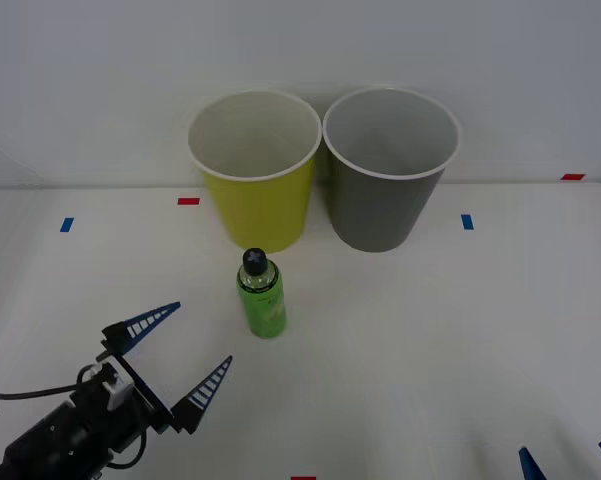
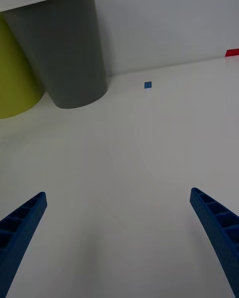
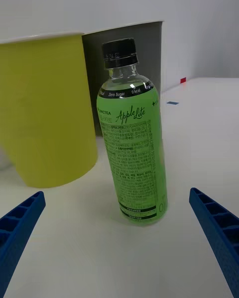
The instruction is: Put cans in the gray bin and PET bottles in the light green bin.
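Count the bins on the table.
2. The light green bin stands at the back of the table; the gray bin stands beside it on the robot's right.

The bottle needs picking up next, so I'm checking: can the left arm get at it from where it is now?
Probably yes. The left gripper is open and aimed at the upright bottle, with bare table between them. The green bin stands behind the bottle, out of the way.

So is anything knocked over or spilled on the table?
No, nothing stands out. The bottle stands upright with its cap on, in front of the green bin. The gray bin is upright beside it. The open left tool faces the bottle.
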Robot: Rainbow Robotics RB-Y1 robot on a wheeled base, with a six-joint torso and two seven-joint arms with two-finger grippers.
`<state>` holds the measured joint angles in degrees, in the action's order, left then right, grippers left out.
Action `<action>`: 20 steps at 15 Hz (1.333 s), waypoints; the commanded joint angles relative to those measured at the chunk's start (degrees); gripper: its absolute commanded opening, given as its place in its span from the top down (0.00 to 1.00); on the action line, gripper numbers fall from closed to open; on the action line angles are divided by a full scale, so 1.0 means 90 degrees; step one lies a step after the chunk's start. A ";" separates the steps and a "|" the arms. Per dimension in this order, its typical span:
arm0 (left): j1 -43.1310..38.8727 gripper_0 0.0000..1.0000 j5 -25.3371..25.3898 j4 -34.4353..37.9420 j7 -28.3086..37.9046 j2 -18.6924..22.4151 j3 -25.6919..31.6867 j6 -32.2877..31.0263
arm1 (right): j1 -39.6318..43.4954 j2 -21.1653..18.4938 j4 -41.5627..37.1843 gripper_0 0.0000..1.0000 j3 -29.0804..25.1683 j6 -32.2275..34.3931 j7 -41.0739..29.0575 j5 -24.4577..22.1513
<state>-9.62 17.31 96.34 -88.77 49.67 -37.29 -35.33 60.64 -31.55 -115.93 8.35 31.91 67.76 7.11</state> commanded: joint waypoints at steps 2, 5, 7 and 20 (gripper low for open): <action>0.0307 0.00 0.0167 -0.0002 0.0098 -0.0207 -0.0134 0.0264 | 0.0000 0.0000 0.0000 0.00 0.0000 -0.0001 0.0000 0.0001; 0.0708 0.00 0.0606 -0.0070 0.0088 -0.0207 -0.0515 0.0391 | 0.0000 0.0000 0.0000 0.00 0.0000 -0.0001 0.0000 0.0001; 0.0913 0.00 0.0802 -0.0070 0.0098 -0.0217 -0.0652 0.0537 | 0.0000 0.0000 0.0000 0.00 0.0000 -0.0001 0.0000 0.0001; 0.1919 0.00 0.1055 -0.0080 0.0078 -0.0773 -0.0945 0.1650 | 0.0000 0.0000 0.0000 0.00 0.0000 -0.0001 0.0000 0.0001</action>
<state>7.02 26.58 95.63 -88.13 43.06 -45.80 -21.41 60.64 -31.55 -115.93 8.35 31.91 67.76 7.11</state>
